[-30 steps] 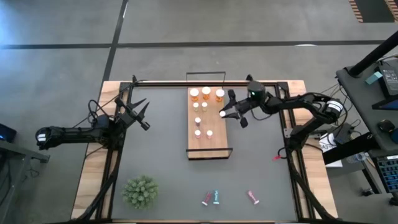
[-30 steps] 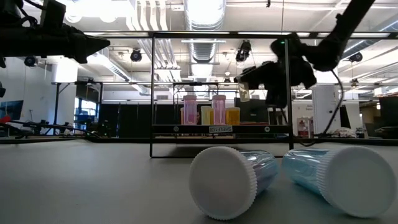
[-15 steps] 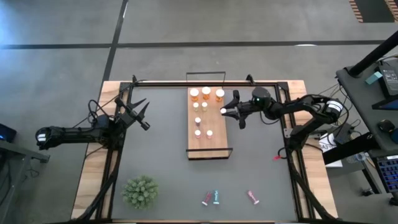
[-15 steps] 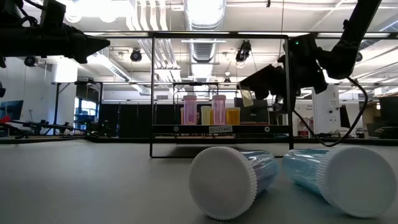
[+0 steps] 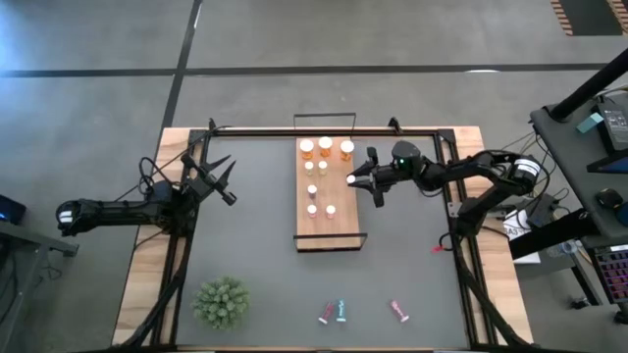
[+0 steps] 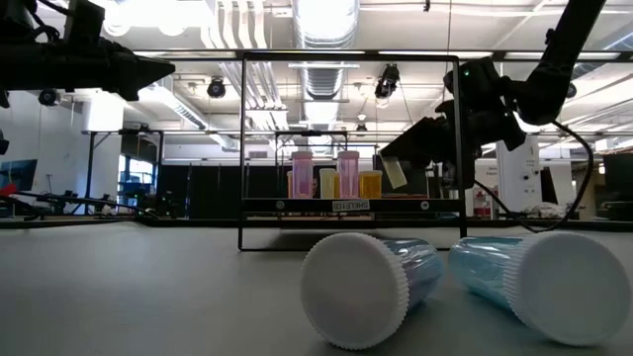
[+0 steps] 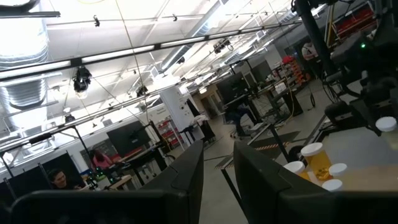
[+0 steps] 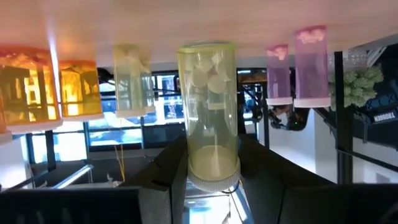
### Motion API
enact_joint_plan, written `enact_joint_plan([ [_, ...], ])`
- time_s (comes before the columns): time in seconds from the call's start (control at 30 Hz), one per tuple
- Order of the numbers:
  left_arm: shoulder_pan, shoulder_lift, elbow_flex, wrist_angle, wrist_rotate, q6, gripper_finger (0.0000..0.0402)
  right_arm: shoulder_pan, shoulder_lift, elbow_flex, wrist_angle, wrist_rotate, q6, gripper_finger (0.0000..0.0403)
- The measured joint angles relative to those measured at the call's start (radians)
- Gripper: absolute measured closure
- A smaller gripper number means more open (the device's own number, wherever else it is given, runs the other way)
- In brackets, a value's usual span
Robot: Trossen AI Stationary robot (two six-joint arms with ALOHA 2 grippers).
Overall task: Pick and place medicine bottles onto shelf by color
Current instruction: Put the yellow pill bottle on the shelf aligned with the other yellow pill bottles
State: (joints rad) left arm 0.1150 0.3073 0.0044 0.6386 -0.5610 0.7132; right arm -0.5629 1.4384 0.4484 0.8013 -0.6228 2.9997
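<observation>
The shelf (image 5: 339, 224), a light-wood board with a black wire frame, lies at the table's middle. Orange medicine bottles (image 5: 325, 146) stand at its far end, with slimmer ones (image 5: 312, 189) behind them toward the near end. My right gripper (image 5: 365, 178) reaches in over the shelf's right edge, shut on a pale yellow white-capped bottle (image 8: 208, 106). My left gripper (image 5: 226, 182) hovers open and holding nothing above the table's left side, pointing toward the shelf. My right gripper pinches the yellow bottle at and just below its white cap (image 8: 213, 177) between its two fingers (image 8: 166, 168). The fingers come nearly level from the table's right. The bottle (image 6: 395, 173) hangs tilted, cap uppermost (image 5: 350, 179), just above the shelf board.
Three bottles lie on their sides near the table's front edge: pink (image 5: 325, 314), teal (image 5: 341, 311) and pink-red (image 5: 399, 311). Two of them loom large in the low view (image 6: 371, 287). A green spiky plant (image 5: 221, 301) stands at the near left.
My right gripper has sunk a little at the shelf's right edge and rolled its wrist, still shut on the yellow bottle. The bottle now hangs lower and tilted, close above the board.
</observation>
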Motion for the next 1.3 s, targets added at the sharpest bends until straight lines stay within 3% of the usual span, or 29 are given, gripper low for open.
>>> enact_joint_plan([
  [0.73,0.0,0.0,0.0,0.0,0.0,0.0,0.033,0.083,0.002,0.013,-0.044,0.075,-0.033,0.0287],
  [0.93,0.0,0.0,0.0,0.0,0.0,0.0,0.033,0.101,0.086,0.061,-0.024,0.07,-0.051,0.0287],
  [1.3,0.0,0.0,0.0,0.0,0.0,0.0,0.033,0.1,0.354,0.053,0.508,0.021,0.035,0.0287],
])
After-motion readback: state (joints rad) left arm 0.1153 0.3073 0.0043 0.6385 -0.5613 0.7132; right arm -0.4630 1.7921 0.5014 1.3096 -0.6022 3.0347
